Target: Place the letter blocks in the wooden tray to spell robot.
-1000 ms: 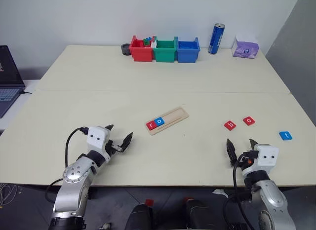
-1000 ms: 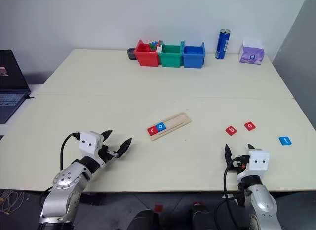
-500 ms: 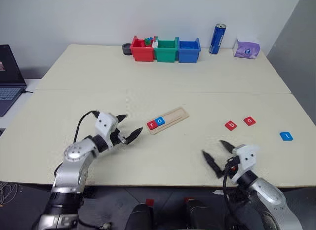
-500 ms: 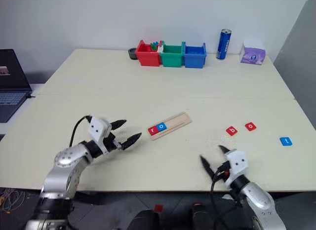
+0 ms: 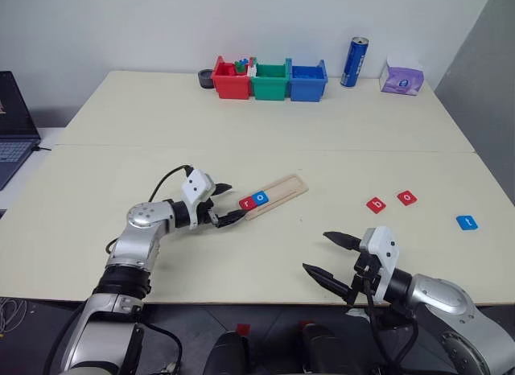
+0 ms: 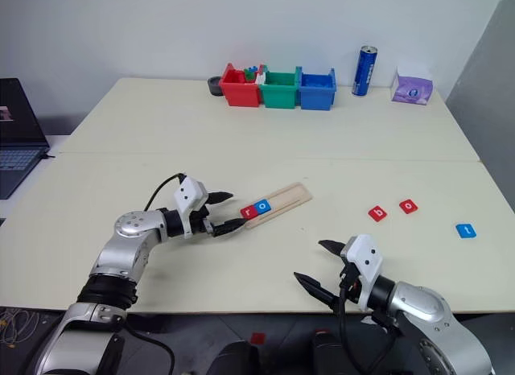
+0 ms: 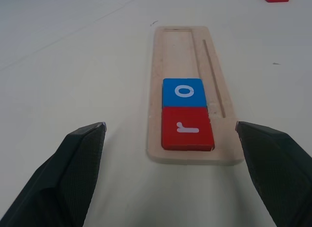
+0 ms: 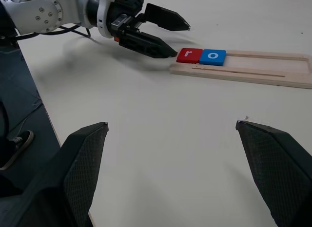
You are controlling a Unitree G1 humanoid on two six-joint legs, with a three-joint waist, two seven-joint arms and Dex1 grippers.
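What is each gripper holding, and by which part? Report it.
Nothing. The left gripper is open beside the tray end; the right gripper is open over bare table.

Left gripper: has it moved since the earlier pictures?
Yes. The left gripper has come across the table toward the wooden tray and now sits open at the tray's end with the red r block.

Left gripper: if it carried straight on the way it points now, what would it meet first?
Probably the near end of the wooden tray, where the red r block sits; the open left gripper is aimed right at it.
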